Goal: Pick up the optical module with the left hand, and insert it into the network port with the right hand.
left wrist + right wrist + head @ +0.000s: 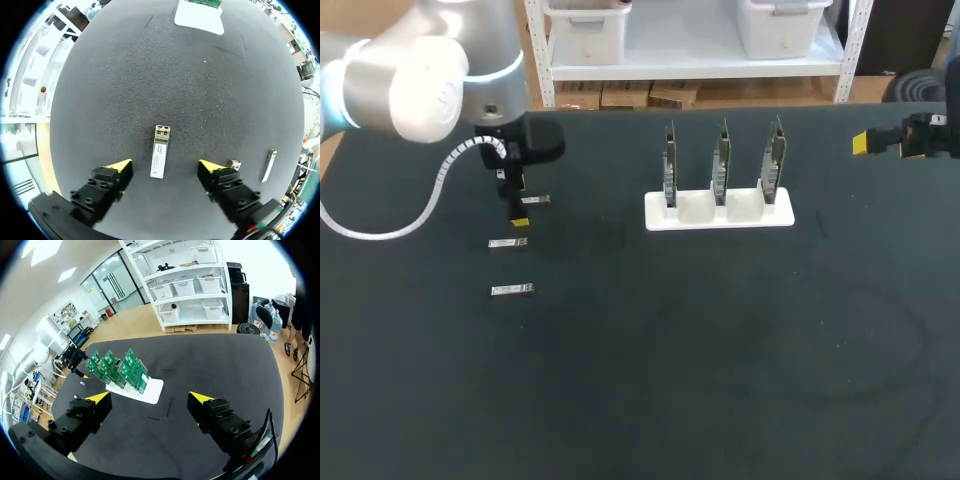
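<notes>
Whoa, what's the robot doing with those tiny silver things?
The left arm's tool hangs open over one optical module. The module lies flat on the black table between the yellow fingers and is not gripped yet, with other modules nearby. The right arm's tool is open and empty, out by the table's far right side. A white stand holding three green boards sits in the middle.

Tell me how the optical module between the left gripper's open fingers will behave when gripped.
The optical module looks like a small rigid metal bar, so probably stiff and light. Lying flat on the table, it should not roll, but may pivot if one finger of the left gripper touches first. Its smooth casing might slip.
</notes>
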### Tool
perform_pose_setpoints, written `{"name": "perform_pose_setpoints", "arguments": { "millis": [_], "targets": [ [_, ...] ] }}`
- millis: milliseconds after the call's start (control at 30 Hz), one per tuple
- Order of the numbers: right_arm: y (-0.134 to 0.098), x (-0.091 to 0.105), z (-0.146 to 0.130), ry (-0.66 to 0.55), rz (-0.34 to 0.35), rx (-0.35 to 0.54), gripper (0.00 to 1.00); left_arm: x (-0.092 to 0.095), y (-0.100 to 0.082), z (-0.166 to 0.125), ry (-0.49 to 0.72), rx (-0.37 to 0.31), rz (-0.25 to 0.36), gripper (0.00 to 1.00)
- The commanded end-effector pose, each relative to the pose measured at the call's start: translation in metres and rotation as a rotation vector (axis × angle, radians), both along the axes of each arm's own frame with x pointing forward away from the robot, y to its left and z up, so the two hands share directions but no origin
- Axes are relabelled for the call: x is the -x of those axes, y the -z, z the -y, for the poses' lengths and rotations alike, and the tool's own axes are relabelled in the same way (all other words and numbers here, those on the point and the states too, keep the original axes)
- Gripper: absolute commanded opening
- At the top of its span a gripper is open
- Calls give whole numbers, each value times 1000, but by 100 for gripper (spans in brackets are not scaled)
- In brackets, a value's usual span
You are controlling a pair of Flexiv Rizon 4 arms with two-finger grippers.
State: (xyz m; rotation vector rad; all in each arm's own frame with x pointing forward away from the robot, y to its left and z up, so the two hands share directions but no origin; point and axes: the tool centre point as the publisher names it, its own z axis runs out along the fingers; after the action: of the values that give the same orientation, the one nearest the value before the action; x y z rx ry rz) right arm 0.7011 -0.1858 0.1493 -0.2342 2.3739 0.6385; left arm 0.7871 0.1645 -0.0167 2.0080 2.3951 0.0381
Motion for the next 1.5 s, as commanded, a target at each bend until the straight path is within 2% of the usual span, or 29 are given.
{"name": "perform_pose_setpoints", "arguments": {
  "millis": [33,67,100,167,567,700,867,1067,1133,1200,1267,1500],
  "targets": [
    [-1,1,-1,5,0,3,100,-1,0,-1,4,6,-2,42],
    [-1,1,-1,5,0,3,100,-1,0,-1,5,8,-2,40],
    [-1,1,-1,5,0,3,100,-1,0,-1,5,10,-2,29],
    [-1,1,-1,5,0,3,100,0,0,-2,6,9,-1,0],
    [-1,1,-1,5,0,3,100,2,0,-5,4,15,-2,0],
    [-1,1,-1,5,0,3,100,3,-4,-5,-19,48,8,0],
    [-1,1,-1,5,0,3,100,2,-30,-1,-84,204,49,0],
    [-1,1,-1,5,0,3,100,3,-81,10,-168,434,86,0],
    [-1,1,-1,5,0,3,100,4,-98,13,-187,510,132,0],
    [-1,1,-1,5,0,3,100,4,-112,13,-228,583,140,0],
    [-1,1,-1,5,0,3,100,2,-122,9,-267,602,178,0],
    [-1,1,-1,5,0,3,100,2,-122,9,-267,602,178,0]
  ]
}}
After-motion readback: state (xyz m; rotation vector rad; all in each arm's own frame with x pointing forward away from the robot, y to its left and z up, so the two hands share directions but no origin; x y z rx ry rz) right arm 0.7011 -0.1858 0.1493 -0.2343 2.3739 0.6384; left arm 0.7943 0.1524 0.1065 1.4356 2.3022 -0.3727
